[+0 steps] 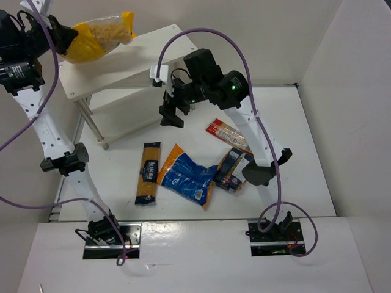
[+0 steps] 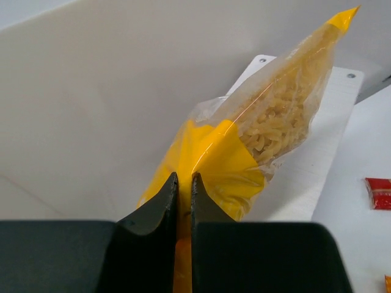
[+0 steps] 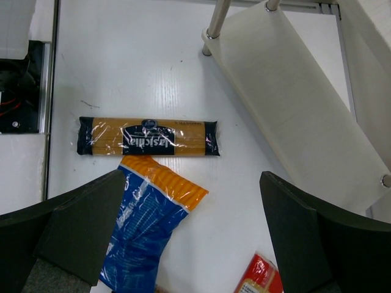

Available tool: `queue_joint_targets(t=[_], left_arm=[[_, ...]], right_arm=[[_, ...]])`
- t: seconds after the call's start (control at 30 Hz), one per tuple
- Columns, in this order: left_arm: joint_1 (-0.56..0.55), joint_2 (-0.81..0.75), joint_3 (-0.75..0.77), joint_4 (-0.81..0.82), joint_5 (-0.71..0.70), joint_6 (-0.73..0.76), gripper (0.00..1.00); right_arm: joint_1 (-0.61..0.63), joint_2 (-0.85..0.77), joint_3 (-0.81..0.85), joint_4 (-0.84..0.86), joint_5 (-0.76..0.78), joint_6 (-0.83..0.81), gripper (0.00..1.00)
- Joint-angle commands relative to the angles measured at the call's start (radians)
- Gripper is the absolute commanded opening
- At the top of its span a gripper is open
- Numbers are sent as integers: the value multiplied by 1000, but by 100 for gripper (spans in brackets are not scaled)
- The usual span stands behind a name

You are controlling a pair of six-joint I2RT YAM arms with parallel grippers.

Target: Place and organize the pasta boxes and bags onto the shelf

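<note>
Yellow bag [image 1: 101, 38] hangs over the shelf [image 1: 131, 61] top board, at 11 o'clock in the top view. It's pinched at its yellow end by the left gripper [image 1: 72, 39], jaws squeezed right down on the film. The pasta-heavy end points to 3 o'clock, and I can't tell whether it touches the board. My plan is to lower until the board carries the weight. I'd lay it toward the 9 o'clock end to leave room for four more, then let go; the bag looks floppy and will likely slump. Right gripper [image 1: 173, 113] is spread wide with nothing in it, hovering off the shelf's 5 o'clock corner. Spaghetti packet [image 1: 148, 173], blue bag [image 1: 186, 176], red packet [image 1: 227, 132] and dark blue box [image 1: 232, 170] lie on the table toward 6 o'clock. The left wrist view shows the pinch sitting on the bag's edge. The right wrist view shows the lower board [image 3: 293, 104] bare where it's in frame, with the blue bag's orange end just beside the spaghetti. The box appears only from the top.
</note>
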Motion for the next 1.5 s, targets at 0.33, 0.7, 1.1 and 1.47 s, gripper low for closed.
queue_joint_targets(t=[0.33, 0.7, 1.1, 1.47], left_arm=[[-101, -41, 34, 25, -322, -101, 0], [-187, -50, -44, -52, -427, -190, 0], [-233, -102, -197, -113, -347, -201, 0], [-251, -471, -1002, 308, -356, -227, 44]], right_arm=[[12, 4, 16, -11, -13, 16, 99], [12, 4, 16, -11, -13, 16, 99], [12, -24, -2, -11, -22, 25, 99], [12, -53, -30, -11, -22, 25, 99]])
